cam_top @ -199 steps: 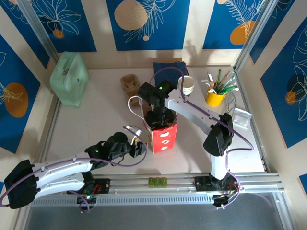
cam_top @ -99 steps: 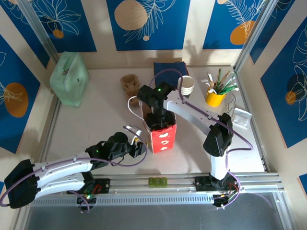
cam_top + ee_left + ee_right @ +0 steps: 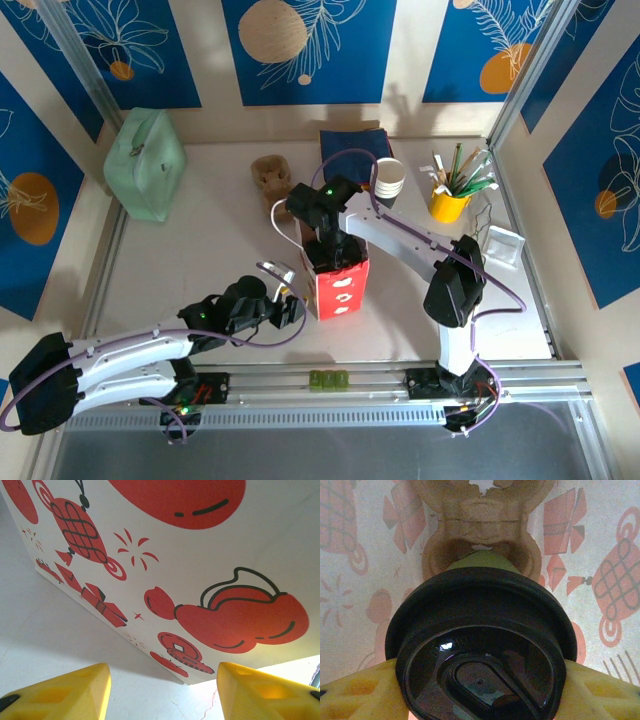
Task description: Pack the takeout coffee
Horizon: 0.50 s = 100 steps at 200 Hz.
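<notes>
Step in hand: the right gripper point(image 3: 480, 680) has the coffee cup point(image 3: 482, 645) inside the red and white paper bag point(image 3: 340, 285), centre of the top view, over a moulded pulp cup carrier point(image 3: 480, 530).
Coffee cup: lower middle of the right wrist view, between the yellow fingers point(image 3: 357, 692).
Right jaws: closed against the cup's black lid on both sides.
Left gripper point(image 3: 162, 690): jaws apart, holding nothing, just beside the bag's printed wall.
Next move: likely lower the cup straight into a carrier pocket, then release; the fit looks tight.
Materials: lid glossy round plastic with a sip recess; carrier rough tan fibre; bag thin matte paper with red prints, white cord handles.
</notes>
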### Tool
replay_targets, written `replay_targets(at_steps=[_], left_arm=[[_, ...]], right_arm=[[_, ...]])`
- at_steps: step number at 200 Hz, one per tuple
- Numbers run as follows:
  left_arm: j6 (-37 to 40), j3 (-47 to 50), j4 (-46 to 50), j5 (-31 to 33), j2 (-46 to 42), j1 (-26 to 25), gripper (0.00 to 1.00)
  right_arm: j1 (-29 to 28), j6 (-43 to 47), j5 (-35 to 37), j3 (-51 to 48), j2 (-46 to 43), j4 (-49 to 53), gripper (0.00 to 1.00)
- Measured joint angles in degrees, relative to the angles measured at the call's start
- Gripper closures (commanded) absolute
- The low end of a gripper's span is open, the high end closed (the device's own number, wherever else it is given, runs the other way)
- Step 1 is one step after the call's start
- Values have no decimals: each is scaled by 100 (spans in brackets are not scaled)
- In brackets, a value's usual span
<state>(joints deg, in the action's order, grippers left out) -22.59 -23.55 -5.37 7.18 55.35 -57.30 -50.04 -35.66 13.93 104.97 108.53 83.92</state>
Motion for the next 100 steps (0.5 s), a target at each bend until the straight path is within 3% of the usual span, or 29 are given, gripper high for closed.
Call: replay_targets(at_steps=[100], left_arm=[[11,31,-92,37,31,0,41]], right_arm=[[0,-2,0,-74,-42,-79,39]])
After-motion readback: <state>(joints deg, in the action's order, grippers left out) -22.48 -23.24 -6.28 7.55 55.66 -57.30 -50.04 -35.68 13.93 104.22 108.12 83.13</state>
